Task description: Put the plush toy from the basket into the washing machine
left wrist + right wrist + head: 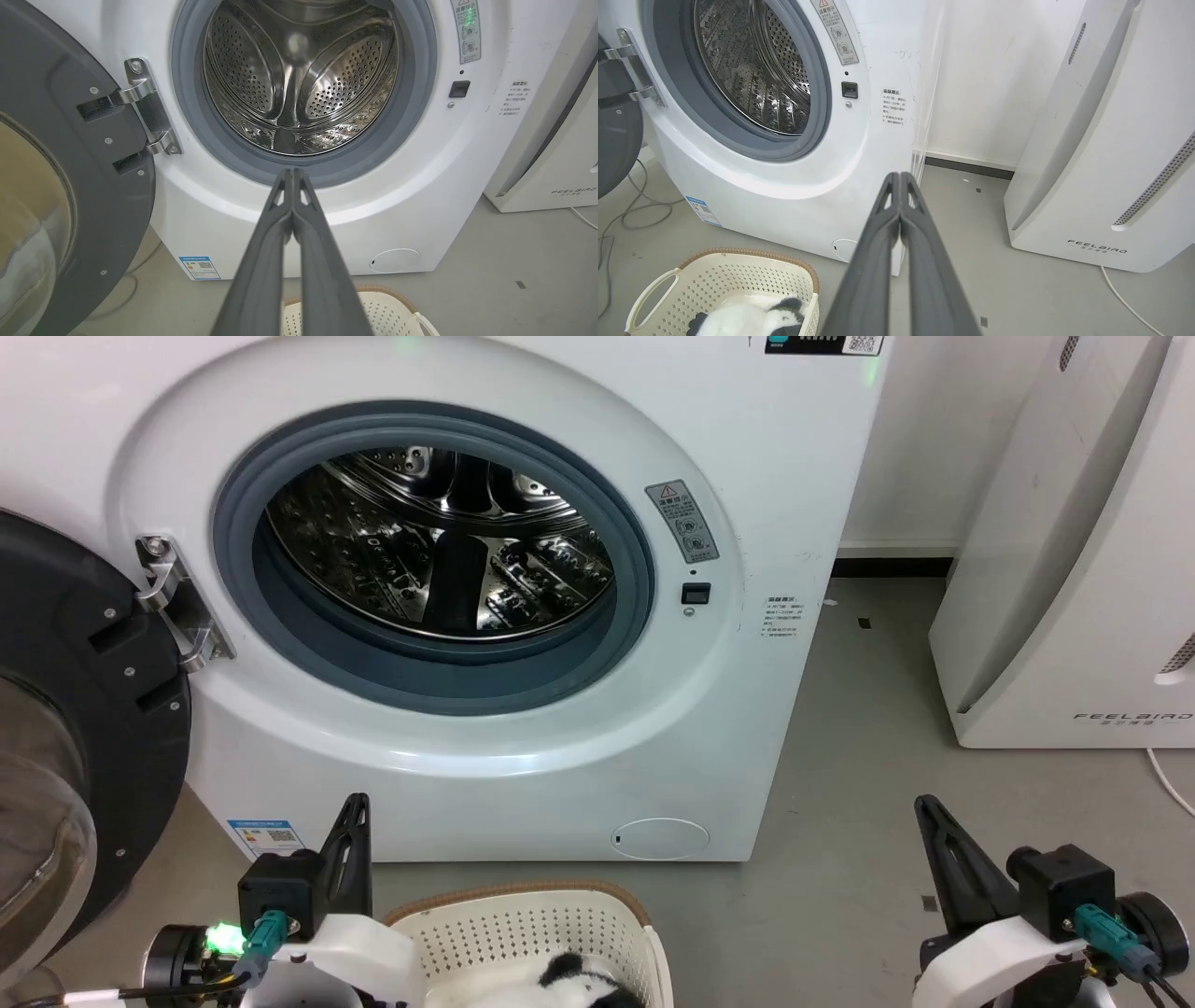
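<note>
Plush toy (747, 319) lies in the basket (714, 275) before the washing machine (794, 523), door (75, 691) swung clear for loading; I hold left pincer (292, 173) and right pincer (900, 175) pressed together (empty).

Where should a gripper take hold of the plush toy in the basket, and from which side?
The plush toy lies low in the basket, whose perforated walls block the sides; probably come from above and pinch its soft white body.

The plush toy (742, 321) and basket (738, 279) run off the bottom edge — warning sticker (835, 30) print unreadable
</note>
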{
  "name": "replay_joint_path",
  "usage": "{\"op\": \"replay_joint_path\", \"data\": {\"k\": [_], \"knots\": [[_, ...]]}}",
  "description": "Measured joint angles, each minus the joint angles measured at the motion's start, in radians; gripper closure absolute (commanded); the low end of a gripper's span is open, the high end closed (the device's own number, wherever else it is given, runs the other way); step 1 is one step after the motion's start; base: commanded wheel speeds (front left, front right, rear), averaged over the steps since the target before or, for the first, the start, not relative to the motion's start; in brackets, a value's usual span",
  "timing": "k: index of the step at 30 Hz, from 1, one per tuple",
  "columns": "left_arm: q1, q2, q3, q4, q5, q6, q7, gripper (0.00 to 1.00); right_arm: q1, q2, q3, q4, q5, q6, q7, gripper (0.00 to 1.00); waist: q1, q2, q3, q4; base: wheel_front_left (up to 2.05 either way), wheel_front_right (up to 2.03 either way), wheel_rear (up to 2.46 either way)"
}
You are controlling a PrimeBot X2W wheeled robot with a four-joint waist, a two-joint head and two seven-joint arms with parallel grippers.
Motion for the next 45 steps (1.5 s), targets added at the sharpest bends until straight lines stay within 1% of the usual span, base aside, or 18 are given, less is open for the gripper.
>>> {"op": "replay_joint_path", "data": {"k": [28, 29, 41, 45], "knots": [[0.000, 0.000, 0.000, 0.000, 0.000, 0.000, 0.000, 1.00, 0.000, 0.000, 0.000, 0.000, 0.000, 0.000, 0.000, 1.00, 0.0000, 0.0000, 0.000, 0.000, 0.00, 0.00, 0.00], [0.000, 0.000, 0.000, 0.000, 0.000, 0.000, 0.000, 0.00, 0.000, 0.000, 0.000, 0.000, 0.000, 0.000, 0.000, 0.00, 0.0000, 0.0000, 0.000, 0.000, 0.00, 0.00, 0.00], [0.000, 0.000, -0.011, 0.002, 0.000, 0.003, -0.008, 0.00, 0.001, 0.000, -0.002, 0.000, 0.006, 0.000, -0.005, 0.00, 0.0000, 0.0000, 0.002, -0.001, 0.00, 0.00, 0.00], [0.000, 0.000, -0.016, 0.003, -0.003, 0.009, -0.016, 0.00, 0.001, 0.000, -0.007, 0.000, 0.011, 0.000, -0.015, 0.00, 0.0000, 0.0000, 0.004, -0.002, 0.00, 0.00, 0.00]]}}
